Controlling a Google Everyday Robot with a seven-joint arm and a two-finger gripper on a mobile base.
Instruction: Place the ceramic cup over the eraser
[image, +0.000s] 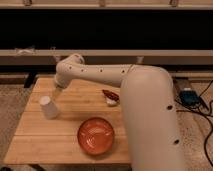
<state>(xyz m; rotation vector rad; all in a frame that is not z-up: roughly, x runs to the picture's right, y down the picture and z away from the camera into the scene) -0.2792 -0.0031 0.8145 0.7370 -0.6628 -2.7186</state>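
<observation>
The ceramic cup (48, 107) is small, white and tapered. It stands upside down on the left part of the wooden table (35, 145). My gripper (56, 93) hangs from the white arm just above and behind the cup's upper right. The eraser is not in view.
An orange bowl (96, 136) sits at the table's front middle. A red-and-white item (111, 96) lies right of centre, next to my arm's large white body (150, 115). A blue box with cables (189, 96) lies on the floor at the right.
</observation>
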